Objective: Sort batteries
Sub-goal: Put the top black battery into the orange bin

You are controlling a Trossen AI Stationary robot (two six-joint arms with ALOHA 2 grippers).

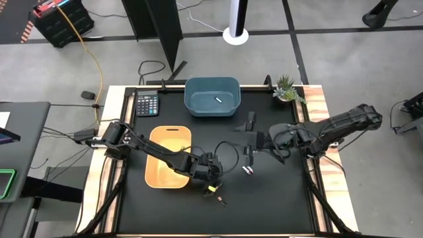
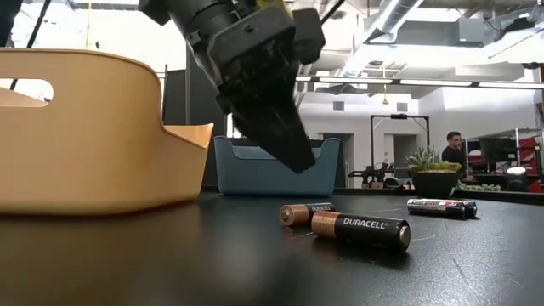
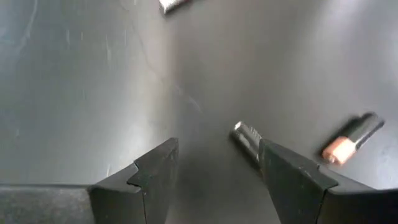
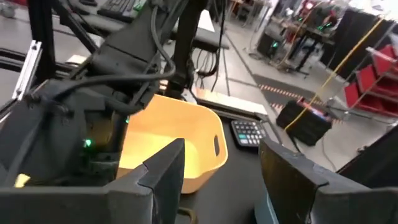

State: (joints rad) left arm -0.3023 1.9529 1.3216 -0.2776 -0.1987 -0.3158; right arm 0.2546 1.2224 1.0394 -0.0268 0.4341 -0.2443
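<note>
My left gripper (image 1: 213, 180) (image 3: 217, 149) is open and hangs just above the black table, near its near middle. In the low view its fingers (image 2: 293, 153) end clear of the surface. A dark, copper-ended battery (image 3: 245, 138) lies beside one finger, partly hidden by it. A second dark battery (image 3: 349, 140) (image 2: 361, 229) lies farther off. A whitish battery (image 1: 249, 170) lies under my right gripper (image 1: 247, 140) (image 4: 221, 162), which is open and hovers mid-table. Another whitish battery (image 1: 217, 99) lies in the blue tray (image 1: 198, 106).
An orange tray (image 1: 162, 168) stands just left of my left gripper. The blue tray sits at the far edge, with a calculator (image 1: 147, 104) to its left and a small plant (image 1: 287, 89) to its right. A person (image 2: 453, 151) stands far off in the room.
</note>
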